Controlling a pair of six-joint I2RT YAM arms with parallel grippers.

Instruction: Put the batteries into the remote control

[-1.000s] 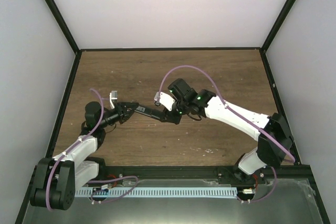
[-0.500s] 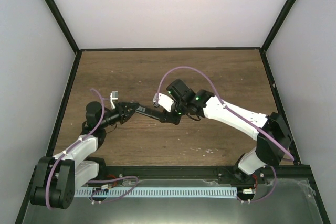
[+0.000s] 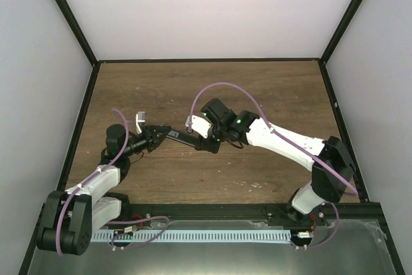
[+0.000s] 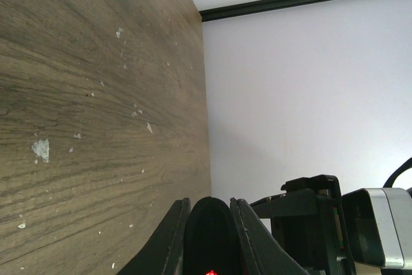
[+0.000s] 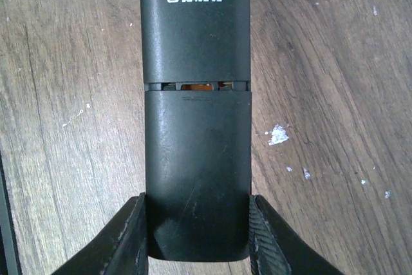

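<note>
Brown wood-grain bench (image 3: 257, 94), white-walled enclosure. Black remote control (image 3: 182, 137) spanning both arms: one end clamped in left jaws, other end in right jaws.

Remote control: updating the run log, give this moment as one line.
remote control: held at both ends | left gripper: shut on one end | right gripper: shut on cover end | battery cover: narrow gap at seam

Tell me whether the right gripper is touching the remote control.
Touching. Right wrist view: the right gripper clamps the remote control, fingers flush against both its sides.
</note>
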